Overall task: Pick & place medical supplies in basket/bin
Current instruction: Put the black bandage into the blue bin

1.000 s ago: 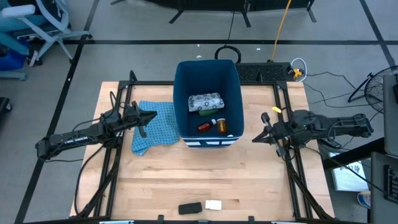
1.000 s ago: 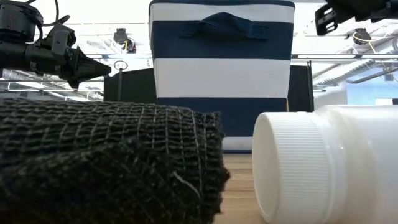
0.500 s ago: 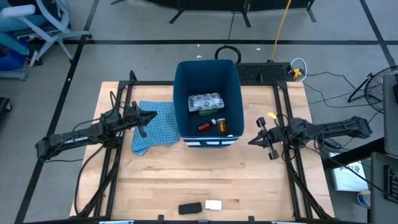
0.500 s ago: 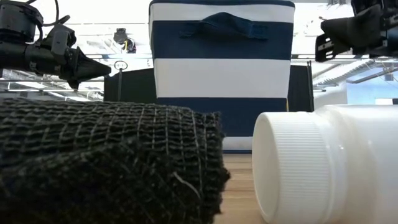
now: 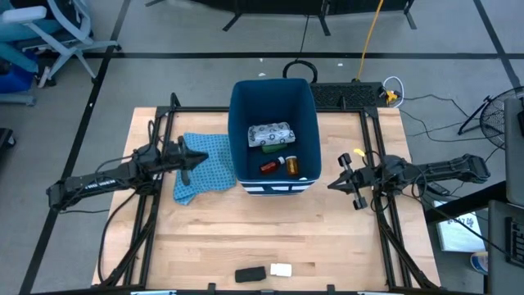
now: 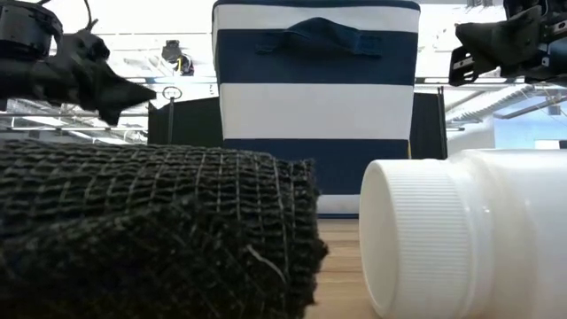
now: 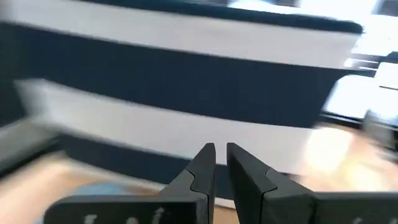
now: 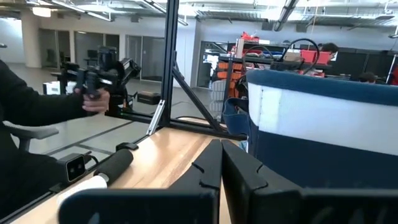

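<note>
The deep dark-blue bin (image 5: 274,98) with white stripes stands at the table's middle, toward the far side. Inside it lie a white packet (image 5: 270,133), a green oblong (image 5: 273,148), a red piece (image 5: 268,166) and an orange pill bottle (image 5: 292,165). A black mesh oblong (image 5: 250,274) and a small white bottle (image 5: 281,270) lie side by side at the table's near edge, both large in the low view. My left gripper (image 5: 203,157) hovers slightly open over the blue patterned cloth, left of the bin. My right gripper (image 5: 330,186) hovers shut to the bin's right.
The blue patterned cloth (image 5: 205,168) lies flat against the bin's left side. Black frame rails (image 5: 147,205) run along the table's left and right edges. Bare wood lies between the bin and the near-edge items. A person's hand (image 8: 93,99) holding a device shows beyond the table.
My right gripper has moved down and a little toward the table's near edge, staying shut beside the bin. My left gripper has turned about its own axis in place over the cloth. Nothing in the bin or on the table has moved.
</note>
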